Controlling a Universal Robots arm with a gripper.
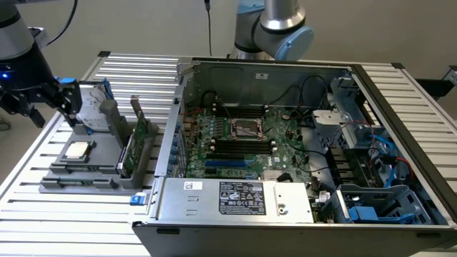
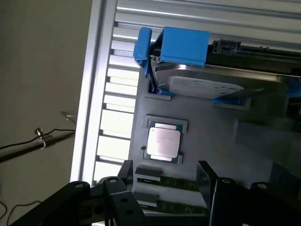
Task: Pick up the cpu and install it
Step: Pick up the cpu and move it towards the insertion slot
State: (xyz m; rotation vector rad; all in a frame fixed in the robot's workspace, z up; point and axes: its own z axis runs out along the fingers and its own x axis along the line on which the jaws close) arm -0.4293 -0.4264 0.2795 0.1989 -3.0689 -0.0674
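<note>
Slatted metal table (image 1: 64,225), pale grey. Open computer case (image 1: 271,75) lying on it, motherboard (image 1: 246,152) exposed, silver power supply (image 1: 236,201) with a white label along the near edge, blue cables (image 1: 383,145) at the exterior view's right. Grey holder (image 1: 78,182) beside the case: hard drive (image 1: 93,112) in a blue bracket and thin green circuit card (image 1: 145,134), both standing on edge.

I see the chip (image 2: 163,142), a small flat square with a shiny silver top and pale edges. It lies flat, shiny side up, in its own shallow seat on the grey tray (image 2: 211,141).
</note>
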